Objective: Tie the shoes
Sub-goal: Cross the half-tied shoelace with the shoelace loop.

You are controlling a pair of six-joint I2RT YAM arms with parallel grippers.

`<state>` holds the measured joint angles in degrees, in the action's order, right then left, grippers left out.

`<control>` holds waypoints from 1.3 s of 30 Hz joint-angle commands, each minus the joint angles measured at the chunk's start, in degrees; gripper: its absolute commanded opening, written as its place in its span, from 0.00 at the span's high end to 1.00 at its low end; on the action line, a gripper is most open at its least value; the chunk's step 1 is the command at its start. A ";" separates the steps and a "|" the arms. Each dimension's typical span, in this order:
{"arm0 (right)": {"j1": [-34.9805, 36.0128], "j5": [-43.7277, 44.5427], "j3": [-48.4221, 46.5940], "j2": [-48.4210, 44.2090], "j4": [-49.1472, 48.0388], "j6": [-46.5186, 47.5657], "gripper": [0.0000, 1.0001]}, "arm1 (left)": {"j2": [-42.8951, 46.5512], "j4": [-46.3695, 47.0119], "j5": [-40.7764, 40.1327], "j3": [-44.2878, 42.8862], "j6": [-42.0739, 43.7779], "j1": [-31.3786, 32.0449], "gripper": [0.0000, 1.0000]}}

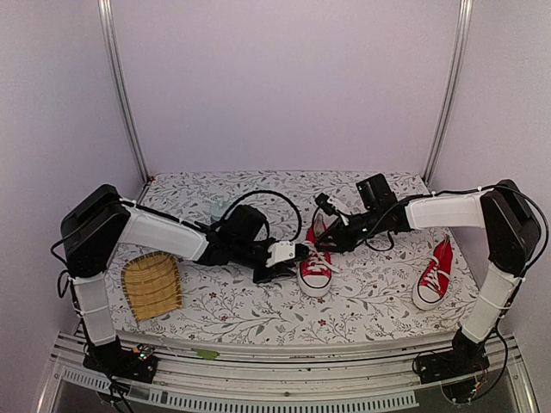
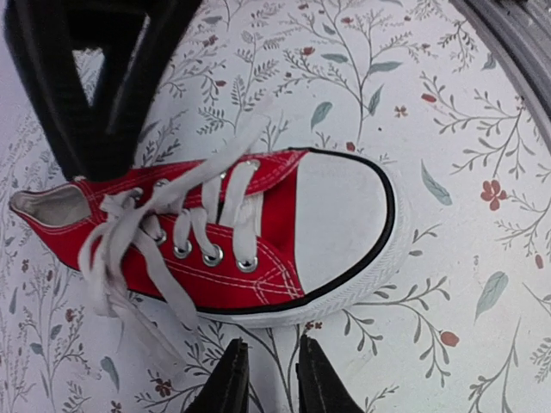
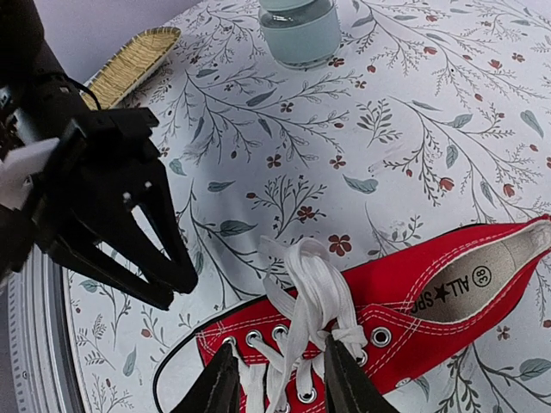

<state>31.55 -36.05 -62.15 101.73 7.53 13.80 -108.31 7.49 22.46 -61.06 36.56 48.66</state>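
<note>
From my end the shoe (image 2: pixel 258 232) reads as matt red canvas, with a smooth white rubber toe cap (image 2: pixel 340 215), shiny metal eyelets (image 2: pixel 213 255) and flat woven cloth laces (image 3: pixel 314 288). The tablecloth (image 2: pixel 465 112) looks like matt printed fabric. The tray (image 1: pixel 151 286) is rough woven wicker. The fingers (image 2: pixel 225 387) on my left gripper (image 2: pixel 269 344) look like matt black plastic.

The top camera sits high behind the arm bases and faces 12 o'clock, far enough to take in the whole table (image 1: pixel 258 314). The left wrist camera looks straight down, close, on the middle shoe (image 2: pixel 258 215) — toe at 3 o'clock. The right wrist camera views it near and aslant, heel at 3 o'clock. All three share that shoe — the wrist views also catch the right gripper (image 2: pixel 102 165) at 10 o'clock and the left gripper (image 3: pixel 175 291) at 9 o'clock.
</note>
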 commanded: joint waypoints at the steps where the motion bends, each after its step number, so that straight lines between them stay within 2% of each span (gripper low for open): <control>1: 0.25 0.27 0.77 -0.49 -1.19 -1.23 0.65 | -5.66 -5.48 -5.35 -3.70 1.66 -0.05 0.79; 12: 0.19 1.84 1.41 -0.57 -0.98 -0.64 0.65 | -12.44 -1.52 -10.39 -7.91 2.54 -1.94 0.67; 18: 0.23 1.92 1.39 -0.40 -1.07 -0.27 0.65 | -13.95 1.25 -7.95 -9.62 2.91 -2.17 0.64; 21: 0.24 1.79 1.35 -0.31 -1.01 -0.27 0.65 | -14.36 1.86 -6.37 -10.39 2.63 -2.12 0.66; 24: 0.21 1.21 1.58 -0.31 -0.79 -0.27 0.65 | -14.50 2.37 -7.01 -10.29 2.48 -2.12 0.74; 28: 0.18 0.74 1.61 0.63 -1.95 -1.04 0.65 | -14.10 2.47 -6.75 -9.84 2.30 -2.05 0.98; 29: 0.24 0.49 1.32 1.08 -2.56 -1.45 0.65 | -13.93 2.49 -6.77 -9.62 2.11 -2.02 1.00; 33: 0.26 1.17 -1.31 3.39 -4.06 -2.73 0.68 | -12.83 3.43 -8.06 -7.95 0.84 -2.09 1.00; 39: 0.27 -0.07 -3.74 6.44 -5.90 -3.52 0.69 | -10.55 2.50 -8.76 -5.40 -0.90 -2.39 1.00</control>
<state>31.62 -35.07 -63.22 106.04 4.12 11.29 -121.73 10.48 13.98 -68.40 37.41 46.96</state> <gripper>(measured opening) 0.312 0.006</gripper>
